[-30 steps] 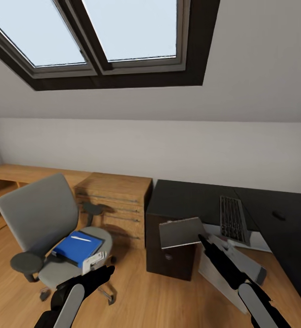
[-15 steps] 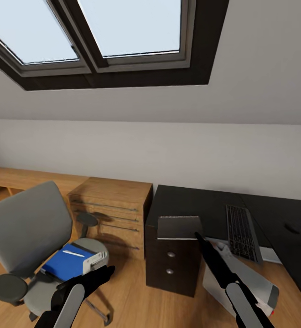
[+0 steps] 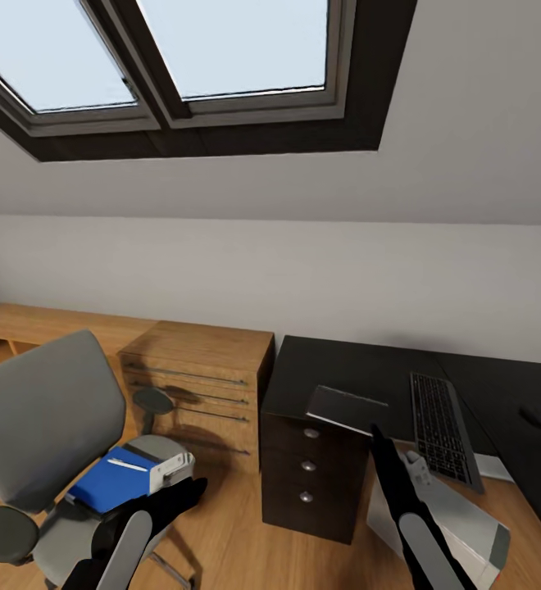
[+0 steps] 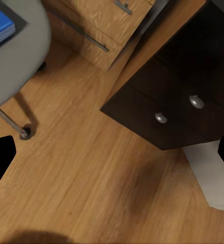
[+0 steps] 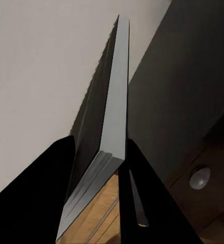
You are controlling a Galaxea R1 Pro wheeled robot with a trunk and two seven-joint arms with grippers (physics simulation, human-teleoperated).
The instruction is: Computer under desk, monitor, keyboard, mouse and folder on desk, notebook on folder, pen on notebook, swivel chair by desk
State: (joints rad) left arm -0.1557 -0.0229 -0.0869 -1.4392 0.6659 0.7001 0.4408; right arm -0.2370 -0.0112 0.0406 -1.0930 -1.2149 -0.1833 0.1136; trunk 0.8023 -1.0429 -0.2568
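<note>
The counter stood at 3 o'clock of the wooden cabinet, the two side by side against the wall. The keyboard lay on the counter, with the mouse at its 3 o'clock, well apart. The notebook sat tilted above the counter's near corner, over the drawer unit, clamped in the right claw. The computer lay on the floor at 3 o'clock of the drawers. The swivel chair stood at 9 o'clock of the cabinet, carrying the folder, with the pen on top.
</note>
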